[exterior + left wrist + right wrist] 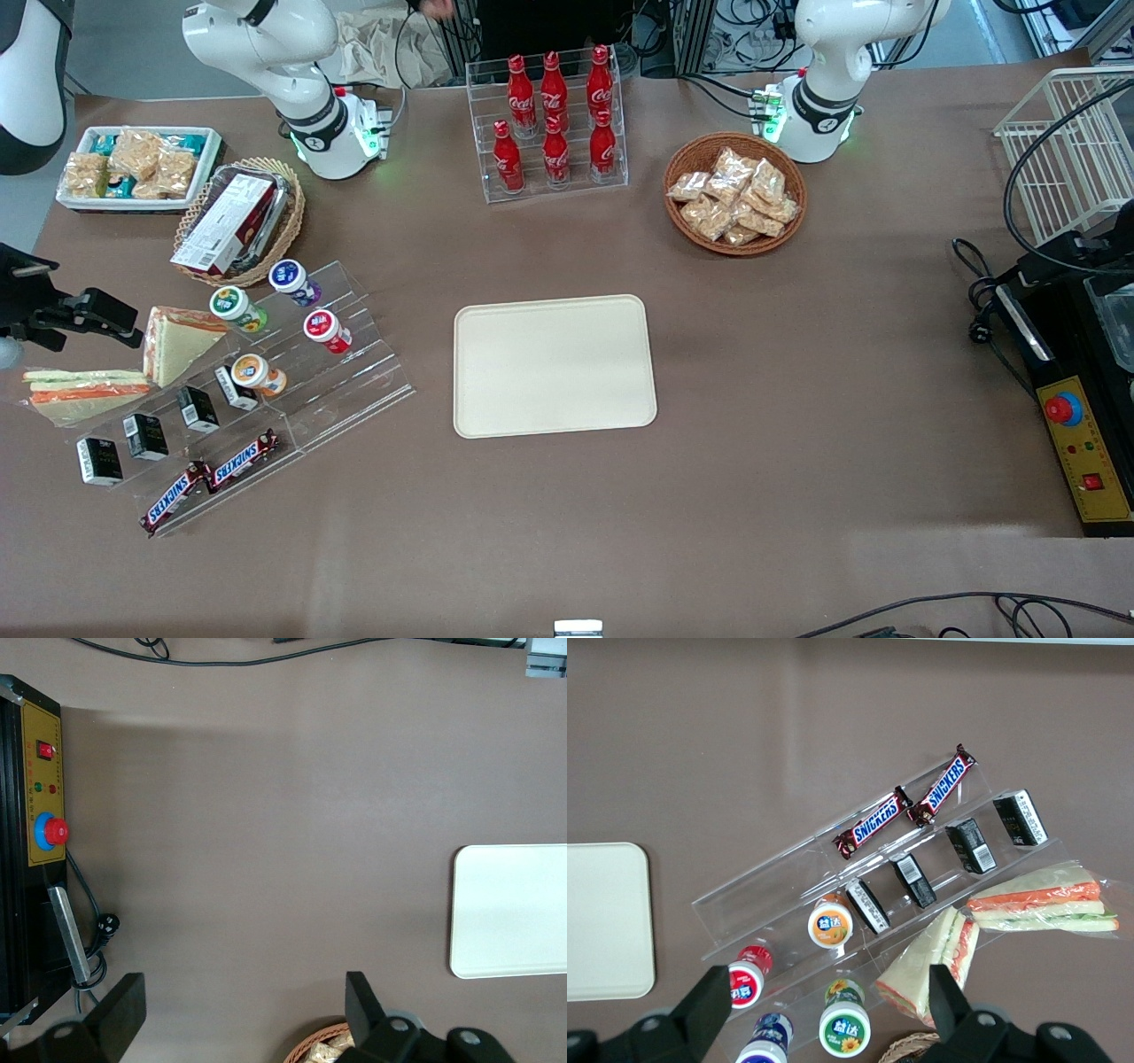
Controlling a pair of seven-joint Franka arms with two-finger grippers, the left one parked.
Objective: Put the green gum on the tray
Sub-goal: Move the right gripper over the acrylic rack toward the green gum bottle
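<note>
Landmark: clear acrylic stepped display rack point(292, 372), toward the working arm's end of the table.

Small cylindrical green gum bottle with white lid and green label point(236, 307) point(844, 1028): on an upper step of the rack, beside the blue-topped bottle point(293, 280); red-topped bottle point(326, 329) and orange-topped bottle point(257, 373) sit on steps nearer the front camera.

Large flat cream-beige rectangular plastic tray point(553, 365) point(602, 921): on the brown table beside the rack, toward the parked arm's end; nothing on it.

Right arm's gripper point(84, 315) point(828, 1010): hangs above the rack's edge, over the wrapped sandwiches point(133, 363); fingers spread wide, holding nothing.
</note>
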